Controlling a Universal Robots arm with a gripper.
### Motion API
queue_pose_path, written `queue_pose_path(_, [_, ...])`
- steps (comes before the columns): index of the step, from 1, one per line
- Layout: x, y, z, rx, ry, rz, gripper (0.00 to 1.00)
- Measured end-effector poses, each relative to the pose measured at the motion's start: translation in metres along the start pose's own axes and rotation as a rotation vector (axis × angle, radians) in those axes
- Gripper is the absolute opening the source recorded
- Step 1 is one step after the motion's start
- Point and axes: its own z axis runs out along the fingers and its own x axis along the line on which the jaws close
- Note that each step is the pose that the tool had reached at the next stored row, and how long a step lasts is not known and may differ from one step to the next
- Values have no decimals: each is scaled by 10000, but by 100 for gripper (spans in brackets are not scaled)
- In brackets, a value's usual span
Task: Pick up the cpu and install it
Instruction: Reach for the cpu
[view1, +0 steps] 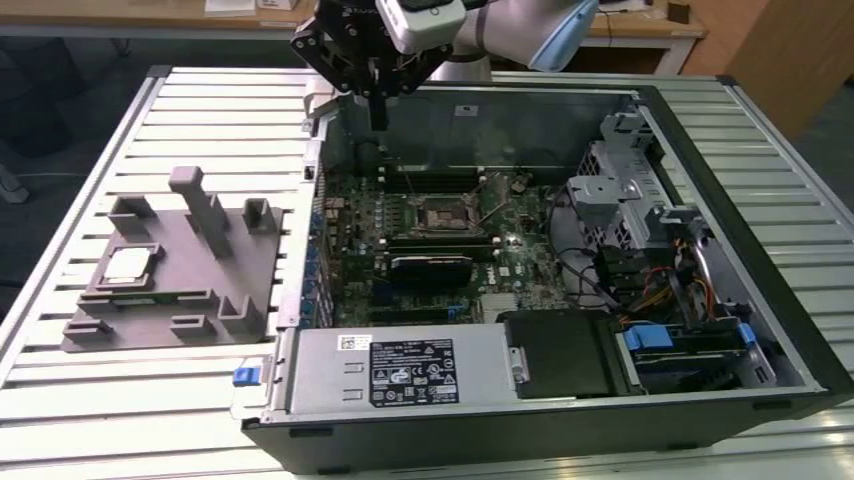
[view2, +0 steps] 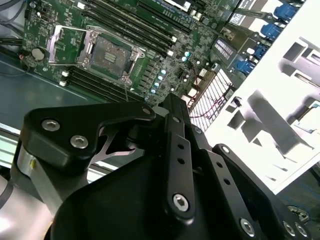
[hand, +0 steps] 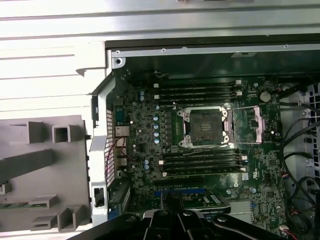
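The cpu (view1: 127, 265), a small silvery square chip, lies in a recess of the grey fixture (view1: 200, 290) on the exterior view's left, outside the computer case. My gripper (view1: 380, 122) hangs high over the case's back wall, far from the chip, and stands shut with nothing in it. Its black linkage and fingertips (view2: 172, 102) point toward the motherboard. The motherboard socket (view1: 438, 215) sits mid-board with nothing in it and its metal load plate (hand: 252, 125) folded open. Both wrist views show the same socket (hand: 206, 127) (view2: 111, 54).
The open computer case (view1: 747, 385) lies on a slatted metal table (view1: 80, 400). Upright posts (view1: 200, 205) rise from the fixture. A green memory stick (view1: 134, 297) lies in the fixture below the chip. Drive bays and cables (view1: 641, 270) crowd the case on the exterior view's right.
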Motion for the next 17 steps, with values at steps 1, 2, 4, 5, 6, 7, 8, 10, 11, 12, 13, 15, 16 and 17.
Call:
queue_pose_path(1, [3,0,0,0,0,0,11])
queue_pose_path(2, [6,0,0,0,0,0,11])
queue_pose_path(4, [10,-1,1,0,0,0,11])
queue_pose_path(5, [13,-1,1,0,0,0,11])
queue_pose_path(6, [15,-1,1,-1,0,1,11])
queue_pose_path(7, [18,-1,1,-1,0,0,11])
queue_pose_path(8, [20,-2,2,-1,0,0,11])
queue_pose_path(10, [25,-2,2,0,0,1,11])
queue_pose_path(11, [28,-2,2,0,0,0,11])
queue_pose_path(12, [31,-2,2,0,0,0,11])
queue_pose_path(13, [34,-3,2,0,0,1,11])
queue_pose_path(15, [39,-3,3,-1,0,1,11])
queue_pose_path(16, [43,-3,3,-1,0,1,11])
queue_pose_path(17, [45,-4,3,-1,0,0,11])
